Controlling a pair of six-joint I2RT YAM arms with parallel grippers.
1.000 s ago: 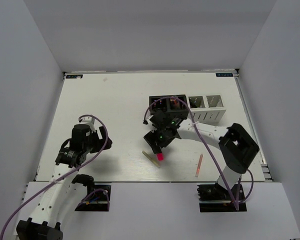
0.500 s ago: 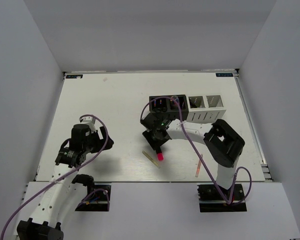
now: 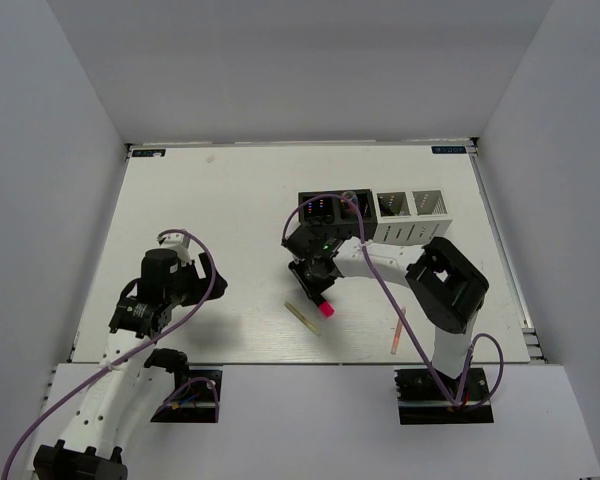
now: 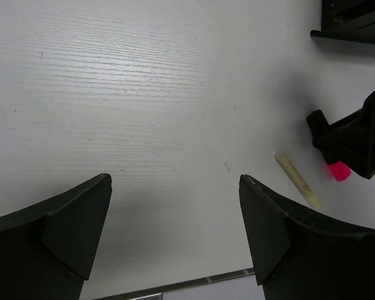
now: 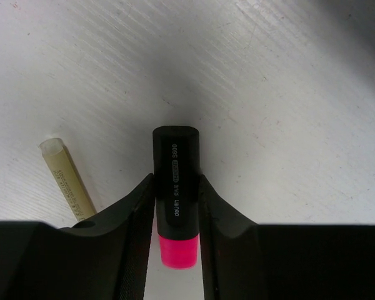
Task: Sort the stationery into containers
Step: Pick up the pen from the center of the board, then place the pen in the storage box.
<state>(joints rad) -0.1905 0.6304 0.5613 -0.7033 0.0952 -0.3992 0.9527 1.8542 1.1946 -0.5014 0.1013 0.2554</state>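
Right fingers (image 5: 144,212) pinch pink-capped highlighter (image 5: 176,162) by black barrel, flat on bench (image 5: 287,94). Beige stick (image 5: 65,178) just beside fingers, apart from highlighter. Squeeze firm, lift straight, avoid dragging stick. Mesh cups (image 3: 405,230) lie beyond fingers. Left fingers (image 4: 69,219) wide apart, empty.

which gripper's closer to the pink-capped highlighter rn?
Right. The right gripper straddles the highlighter, with a finger against each side of its black body. The left gripper hangs open over the table, well off to the highlighter's left and apart from it.
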